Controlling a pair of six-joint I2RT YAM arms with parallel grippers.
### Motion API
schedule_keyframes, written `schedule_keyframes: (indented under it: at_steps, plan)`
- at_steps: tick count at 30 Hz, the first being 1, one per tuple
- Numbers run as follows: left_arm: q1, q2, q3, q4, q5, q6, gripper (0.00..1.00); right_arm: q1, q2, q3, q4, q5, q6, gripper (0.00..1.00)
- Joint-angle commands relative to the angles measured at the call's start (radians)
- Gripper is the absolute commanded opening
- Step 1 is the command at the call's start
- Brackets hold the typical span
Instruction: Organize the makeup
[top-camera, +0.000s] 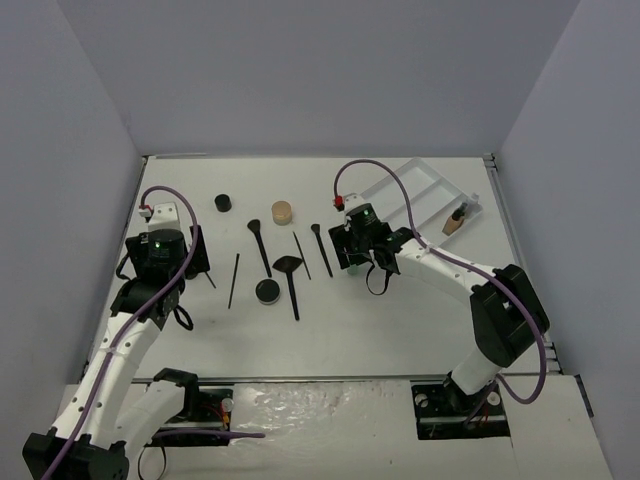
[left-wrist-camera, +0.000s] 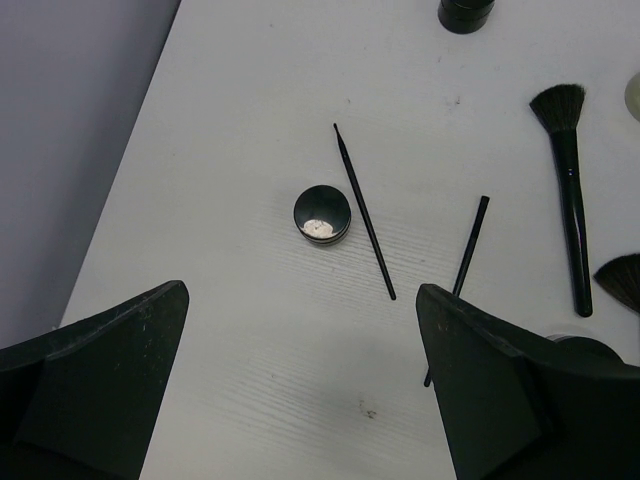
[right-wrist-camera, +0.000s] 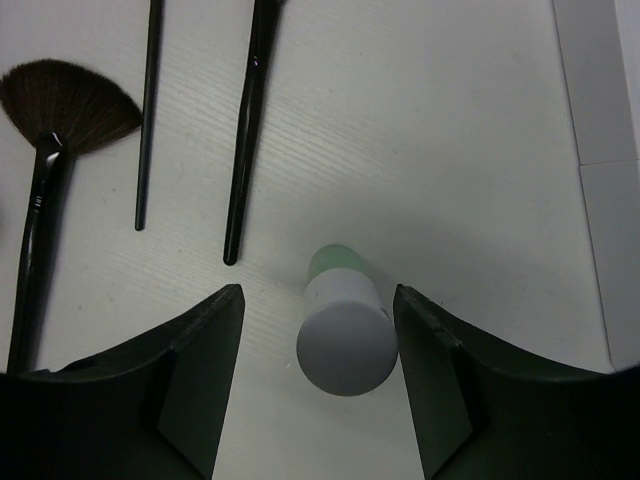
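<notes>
My R fingers (right-wrist-camera: 200, 390) astride green bottle (right-wrist-camera: 345, 340), mid surface (top-camera: 400, 330), gaps both sides, not gripping yet. L fingers (left-wrist-camera: 100, 380) wide open, empty, near left edge. Next, I reckon: pinch, lift, carry to tray (top-camera: 435, 185) at far-right corner.

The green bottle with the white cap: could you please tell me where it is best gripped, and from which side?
Grip the green bottle by its white cap, across the round sides, coming straight down from above. It stands upright and the cap is a plain cylinder facing up, so a top-down pinch probably suits best. The right hand straddles it now, one finger on each side.
</notes>
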Motion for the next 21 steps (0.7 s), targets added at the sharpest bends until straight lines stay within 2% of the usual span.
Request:
schedule_keyframes:
  at_steps: [1, 8, 11, 15, 17, 21]
  plan:
    - [0.002, 0.004, 0.023, 0.086, -0.013, 0.024, 0.97, 0.001, 0.001, -0.027, 0.076, 0.06, 0.013, 0.52]
    - [0.002, 0.004, 0.02, 0.088, -0.009, 0.024, 0.97, -0.001, 0.005, -0.054, 0.096, 0.077, 0.022, 0.39]
    - [0.0, 0.005, 0.02, 0.088, -0.009, 0.024, 0.97, -0.003, -0.014, -0.058, 0.101, 0.099, 0.027, 0.19]
    - [0.0, 0.002, 0.02, 0.089, -0.009, 0.024, 0.97, -0.027, -0.084, -0.051, 0.1, 0.115, 0.047, 0.05]
    - [0.0, 0.004, 0.02, 0.091, -0.006, 0.024, 0.97, -0.048, -0.123, -0.044, 0.099, 0.122, 0.064, 0.0]
    - [-0.001, 0.003, 0.018, 0.094, -0.004, 0.029, 0.97, -0.121, -0.205, -0.029, 0.095, 0.14, 0.084, 0.0]
